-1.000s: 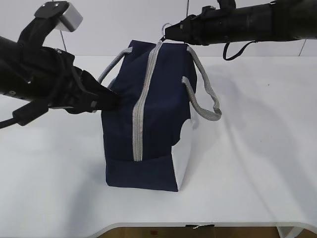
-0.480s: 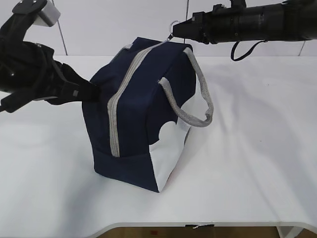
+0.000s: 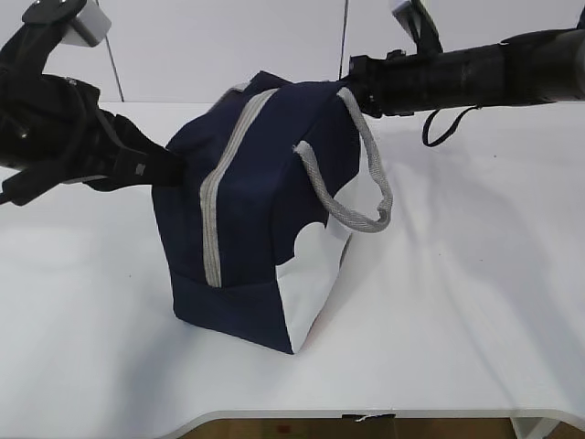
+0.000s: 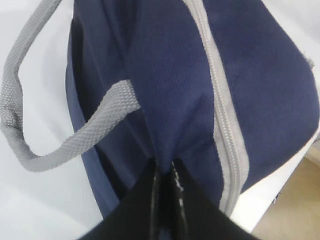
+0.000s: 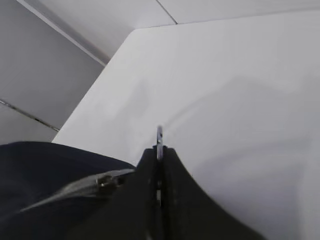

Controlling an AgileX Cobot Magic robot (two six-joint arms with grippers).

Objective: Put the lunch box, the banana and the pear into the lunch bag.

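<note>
The navy lunch bag (image 3: 265,229) stands tilted on the white table (image 3: 475,274), its grey zipper (image 3: 212,210) closed along the side facing me. My left gripper (image 3: 175,166) is shut on a fold of the bag's navy fabric (image 4: 165,167) beside the zipper (image 4: 220,100). My right gripper (image 3: 352,80) is at the bag's top far corner, shut on the metal ring pull (image 5: 159,135). The zipper slider (image 5: 107,181) lies just left of the right jaws. The lunch box, the banana and the pear are out of view.
One grey strap handle (image 3: 366,197) hangs loose on the bag's right side, and the other (image 4: 30,115) loops out in the left wrist view. A white wall stands behind the table. The table's front edge (image 3: 366,416) is near the bottom.
Over the last second the bag was swung and tilted to the left by my left gripper. My right gripper has moved right and slightly down along the bag's top.
</note>
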